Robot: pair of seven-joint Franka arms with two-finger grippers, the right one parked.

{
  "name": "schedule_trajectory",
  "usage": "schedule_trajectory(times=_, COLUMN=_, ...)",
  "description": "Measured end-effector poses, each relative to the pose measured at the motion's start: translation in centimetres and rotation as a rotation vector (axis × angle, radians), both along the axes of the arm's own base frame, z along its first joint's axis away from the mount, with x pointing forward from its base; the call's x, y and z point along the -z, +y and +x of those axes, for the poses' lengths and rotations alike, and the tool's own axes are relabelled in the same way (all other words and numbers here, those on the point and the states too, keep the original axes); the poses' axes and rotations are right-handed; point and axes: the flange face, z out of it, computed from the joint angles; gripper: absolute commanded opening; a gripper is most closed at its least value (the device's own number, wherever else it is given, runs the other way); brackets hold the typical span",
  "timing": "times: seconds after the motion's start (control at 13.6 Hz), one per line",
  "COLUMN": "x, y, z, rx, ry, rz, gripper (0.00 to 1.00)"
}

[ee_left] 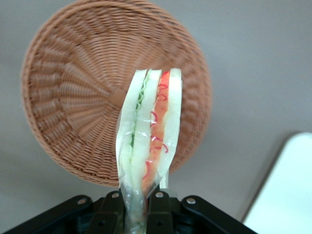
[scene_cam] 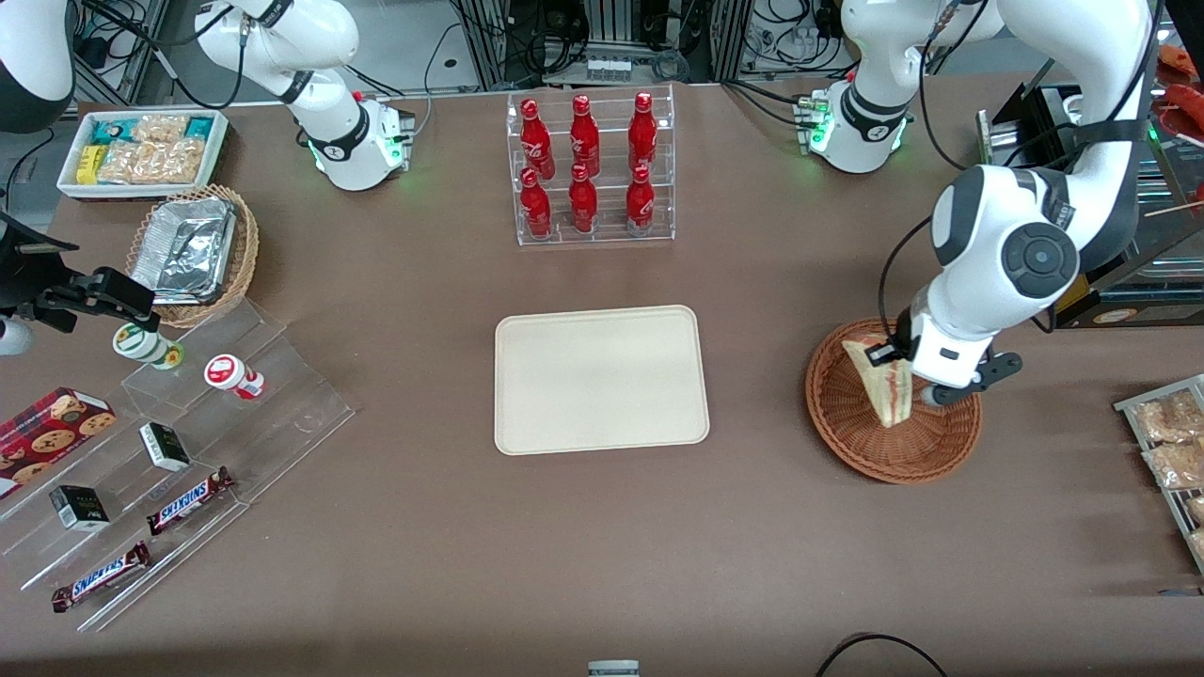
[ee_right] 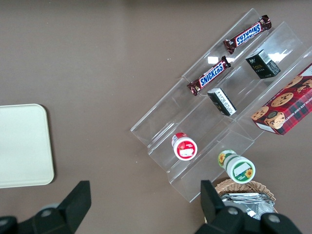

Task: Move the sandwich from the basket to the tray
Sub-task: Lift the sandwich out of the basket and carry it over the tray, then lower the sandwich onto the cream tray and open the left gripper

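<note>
The sandwich (ee_left: 148, 131) hangs pinched in the left arm's gripper (ee_left: 138, 202), whose fingers (ee_left: 157, 201) are closed narrow on its wrapped end. It is lifted clear above the basket (scene_cam: 851, 414), its long axis running straight out from the fingers, with green filling on one side of the cut edge and red on the other.

Going across the front view: a stepped clear display rack (scene_cam: 282, 414) with Snickers bars (scene_cam: 189, 500) sits toward the parked arm's end of the bench (scene_cam: 602, 555). At the middle lies the tray (scene_cam: 602, 379), bare, with a rack of red bottles (scene_cam: 590, 169) farther from the front camera. Then the basket, well apart from the tray, with only open bench between them.

The coming move, I judge, is a sideways carry toward the tray; nothing stands in that path, and the tray's low rim asks little height.
</note>
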Motion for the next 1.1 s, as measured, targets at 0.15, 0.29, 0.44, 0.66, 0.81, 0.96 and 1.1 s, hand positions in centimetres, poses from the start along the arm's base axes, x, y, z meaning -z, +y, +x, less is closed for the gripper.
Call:
schedule_trajectory(times=0.15, x=0.5, y=-3.6, z=-0.7, rx=0.084, ry=0.009, rz=-0.004, gripper=0.0)
schedule_trajectory(times=0.29, x=1.3, y=-8.3, z=-1.6, rx=0.167, ry=0.017, rz=-0.006, gripper=0.0)
schedule_trajectory(times=0.44, x=2.1, y=-12.7, z=-2.3, rx=0.216, ry=0.024, rz=-0.008, gripper=0.0)
schedule_trajectory(times=0.66, x=3.5, y=-18.9, z=-3.2, rx=0.221, ry=0.032, rz=-0.01, gripper=0.0)
schedule_trajectory(times=0.81, x=4.3, y=-22.9, z=-4.0, rx=0.217, ry=0.032, rz=-0.012, gripper=0.0)
schedule_trajectory(times=0.96, x=4.9, y=-26.9, z=-4.3, rx=0.205, ry=0.024, rz=-0.022, gripper=0.0)
schedule_trajectory(times=1.1, x=6.0, y=-30.2, z=-4.7, rx=0.202, ry=0.025, rz=-0.028, gripper=0.0)
